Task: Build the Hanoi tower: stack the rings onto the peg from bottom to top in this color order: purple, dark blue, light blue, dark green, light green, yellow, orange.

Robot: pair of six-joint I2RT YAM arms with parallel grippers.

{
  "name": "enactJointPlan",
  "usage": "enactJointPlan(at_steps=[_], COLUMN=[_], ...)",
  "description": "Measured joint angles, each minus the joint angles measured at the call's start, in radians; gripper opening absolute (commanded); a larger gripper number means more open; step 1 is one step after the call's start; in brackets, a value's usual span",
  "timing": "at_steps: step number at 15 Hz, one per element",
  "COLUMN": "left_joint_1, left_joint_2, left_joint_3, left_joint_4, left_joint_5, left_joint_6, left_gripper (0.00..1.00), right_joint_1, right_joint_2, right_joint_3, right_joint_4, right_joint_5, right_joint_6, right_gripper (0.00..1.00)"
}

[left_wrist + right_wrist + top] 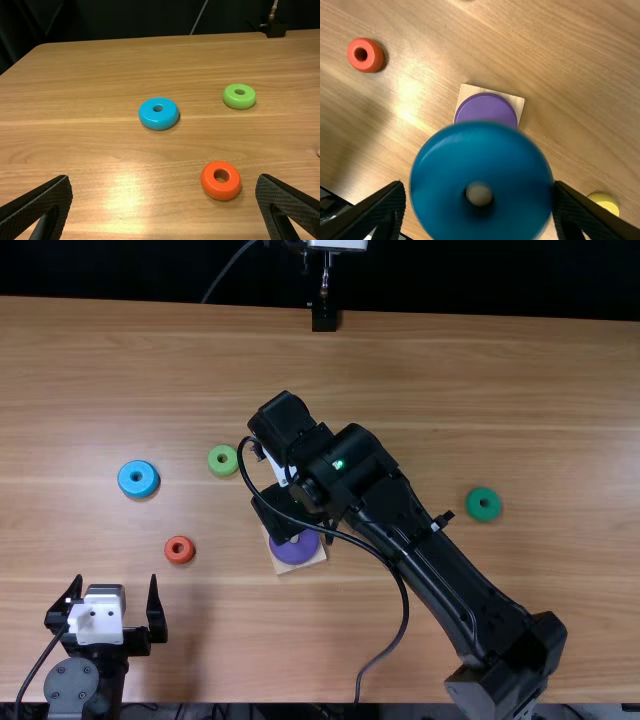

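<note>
As right arm (pixel 440 565) slants, left gripper (pixel 115 581) gapes

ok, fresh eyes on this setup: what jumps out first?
The black right arm, cutting diagonally across the table. Then the dark blue ring in its jaws, peg showing through the hole, above the purple ring. Last, the orange ring near the open jaws of the left arm.
</note>
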State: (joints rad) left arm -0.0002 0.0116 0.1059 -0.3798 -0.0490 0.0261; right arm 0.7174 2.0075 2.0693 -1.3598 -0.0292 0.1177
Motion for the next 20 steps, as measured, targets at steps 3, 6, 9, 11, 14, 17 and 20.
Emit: enactJointPlan(at_steps=[3, 6, 9, 11, 14, 17, 20], left_joint_1=[0.000, 0.000, 0.000, 0.000, 0.000, 0.000, 0.000], left_joint_2=[0.000, 0.000, 0.000, 0.000, 0.000, 0.000, 0.000], left_joint_3=[0.000, 0.000, 0.000, 0.000, 0.000, 0.000, 0.000], left_joint_4=[0.000, 0.000, 0.000, 0.000, 0.000, -0.001, 0.000], left_joint_5=[0.000, 0.000, 0.000, 0.000, 0.000, 0.000, 0.000], left_joint_6=[0.000, 0.000, 0.000, 0.000, 0.000, 0.000, 0.000], left_gripper=[1.00, 1.00, 1.00, 1.00, 1.00, 1.00, 1.00], right_joint_1=[0.000, 0.000, -0.013, -0.047, -0.140, -0.269, -0.393], right_joint_2=[0.041, 0.043, 0.043, 0.041, -0.105, -0.363, -0.536], right_joint_3=[0.000, 0.010, 0.075, 0.078, -0.056, -0.330, -0.589], right_joint_4=[0.002, 0.009, 0.028, 0.137, 0.376, 0.629, 0.843], right_joint_5=[0.000, 0.000, 0.000, 0.000, 0.000, 0.015, 0.063], right_joint_6=[0.000, 0.000, 0.000, 0.001, 0.000, -0.001, -0.003], right_gripper=[1.00, 1.00, 1.00, 1.00, 1.00, 1.00, 1.00])
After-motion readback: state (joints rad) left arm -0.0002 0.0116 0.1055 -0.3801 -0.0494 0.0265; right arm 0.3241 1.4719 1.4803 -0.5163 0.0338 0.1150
